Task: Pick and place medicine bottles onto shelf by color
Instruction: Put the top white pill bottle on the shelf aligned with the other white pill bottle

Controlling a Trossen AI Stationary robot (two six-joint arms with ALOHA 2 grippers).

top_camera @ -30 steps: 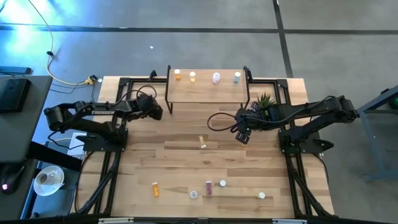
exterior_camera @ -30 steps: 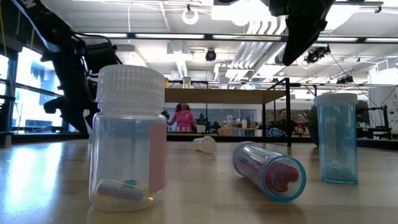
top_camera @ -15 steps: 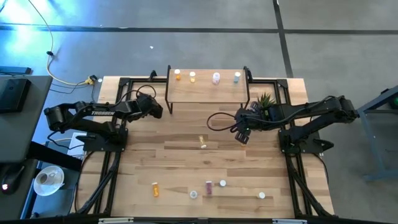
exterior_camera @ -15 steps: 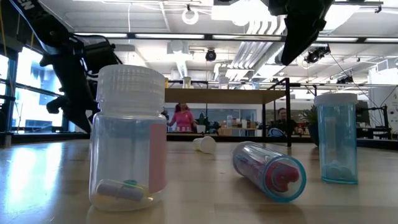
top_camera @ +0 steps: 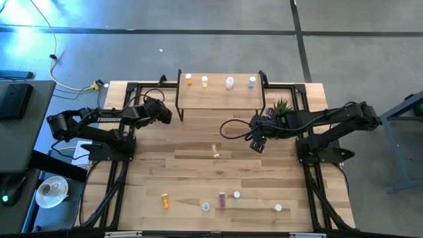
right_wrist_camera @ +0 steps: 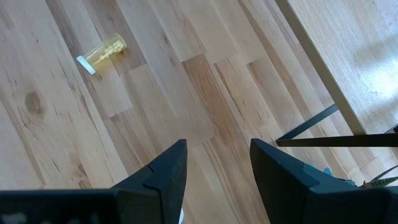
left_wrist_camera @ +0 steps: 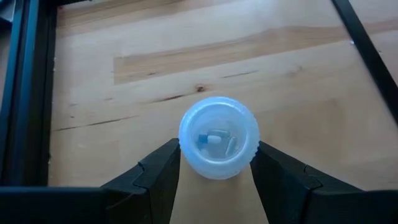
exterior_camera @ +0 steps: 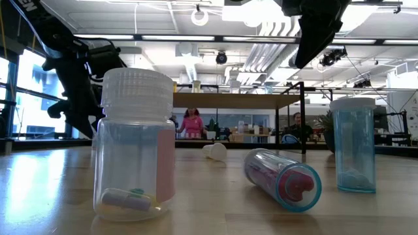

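You can read only one piece of writing: white letters on the left arm's upper link in the high view, which look like "TROSSEN" but are too small to be sure of; the bottles carry coloured label patches with no legible text. Your left gripper (top_camera: pixel 160 110) hangs over the far left part of the worktop (top_camera: pixel 192 172), just off the shelf's left legs, and its wrist view shows its fingers (left_wrist_camera: pixel 155 177) part open on either side of a pale bluish bottle (left_wrist_camera: pixel 218 137), the white cap facing the camera and a pill visible inside. Your right gripper (top_camera: pixel 258 144) hovers right of the worktop's middle, in front of the small potted plant (top_camera: pixel 283 106); its fingers (right_wrist_camera: pixel 163 176) are spread with bare planks between them, and a yellowish bottle (right_wrist_camera: pixel 101 51) lies on its side farther off. The shelf (top_camera: pixel 218 98) stands at the middle of the far edge with four bottles upright along its back: two orange (top_camera: pixel 189 80), one pinkish-purple (top_camera: pixel 230 82) and one bluish (top_camera: pixel 252 82). Five more bottles sit near the front edge, an orange one (top_camera: pixel 165 200) toward the left and a purple one (top_camera: pixel 222 199) near the centre. Compared with a second ago, the left gripper has edged slightly toward the far edge, while the right gripper and every loose bottle have stayed where they were.
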